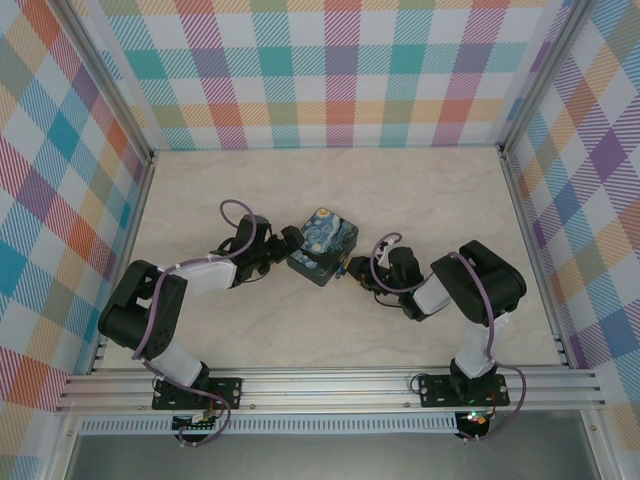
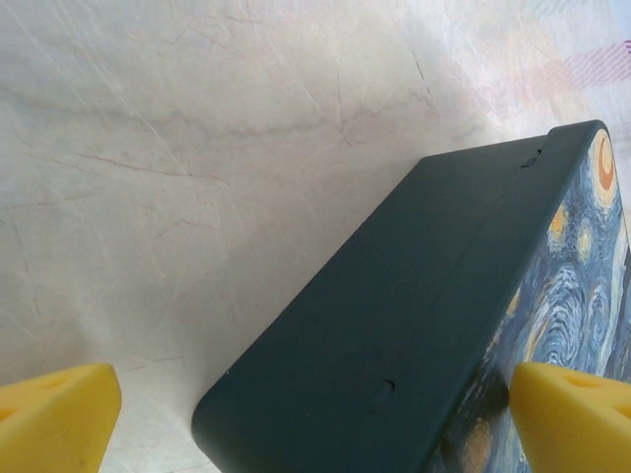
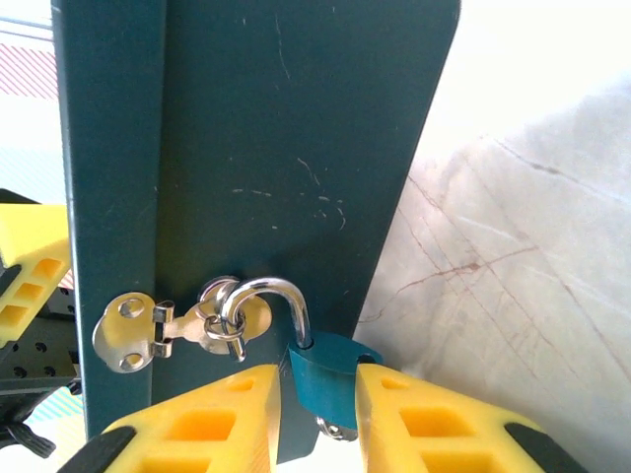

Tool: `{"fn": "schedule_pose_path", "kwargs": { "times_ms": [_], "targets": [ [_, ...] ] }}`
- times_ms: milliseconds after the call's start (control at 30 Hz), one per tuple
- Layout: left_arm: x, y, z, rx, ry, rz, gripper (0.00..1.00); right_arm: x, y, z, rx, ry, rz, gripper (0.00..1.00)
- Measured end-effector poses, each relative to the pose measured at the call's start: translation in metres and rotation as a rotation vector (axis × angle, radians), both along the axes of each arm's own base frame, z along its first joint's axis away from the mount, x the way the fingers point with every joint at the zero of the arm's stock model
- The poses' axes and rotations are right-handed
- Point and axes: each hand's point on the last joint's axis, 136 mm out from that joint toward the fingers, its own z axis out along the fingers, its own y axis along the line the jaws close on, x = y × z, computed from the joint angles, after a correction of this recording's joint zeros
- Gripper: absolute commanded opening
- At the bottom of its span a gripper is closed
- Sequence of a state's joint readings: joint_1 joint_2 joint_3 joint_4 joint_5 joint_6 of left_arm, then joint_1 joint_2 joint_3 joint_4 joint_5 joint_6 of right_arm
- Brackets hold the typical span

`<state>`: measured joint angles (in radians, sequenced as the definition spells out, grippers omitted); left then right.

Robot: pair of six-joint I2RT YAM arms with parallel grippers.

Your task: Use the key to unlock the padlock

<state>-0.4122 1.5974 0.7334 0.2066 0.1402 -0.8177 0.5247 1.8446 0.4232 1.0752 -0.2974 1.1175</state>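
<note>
The padlock has a small blue body and hangs at the side of the blue swirl-painted tin. Its silver shackle hooks through the tin's hasp ring. One leg sits in the body, and the other hole in the body's top is empty. A small metal piece, seemingly the key, sticks out of the body's underside. My right gripper has a yellow finger on each side of the padlock body and is shut on it. My left gripper is open, straddling the tin's near corner.
The tin's brass-coloured hasp plate lies left of the padlock. Both arms meet at the tin in mid-table. Marbled tabletop spreads all around, enclosed by plaid walls and metal rails.
</note>
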Motion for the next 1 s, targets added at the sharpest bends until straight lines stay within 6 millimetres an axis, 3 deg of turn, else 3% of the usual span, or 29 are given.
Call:
{"fn": "schedule_pose_path", "kwargs": {
  "times_ms": [400,1000],
  "targets": [
    [0.011,0.005,0.0,0.012,0.004,0.009,1.0,0.02,-0.001,0.004,-0.011,-0.036,-0.002,0.28],
    [0.027,0.007,0.001,0.006,0.0,0.012,1.0,0.023,0.013,0.003,0.017,-0.036,0.059,0.32]
  ]
}}
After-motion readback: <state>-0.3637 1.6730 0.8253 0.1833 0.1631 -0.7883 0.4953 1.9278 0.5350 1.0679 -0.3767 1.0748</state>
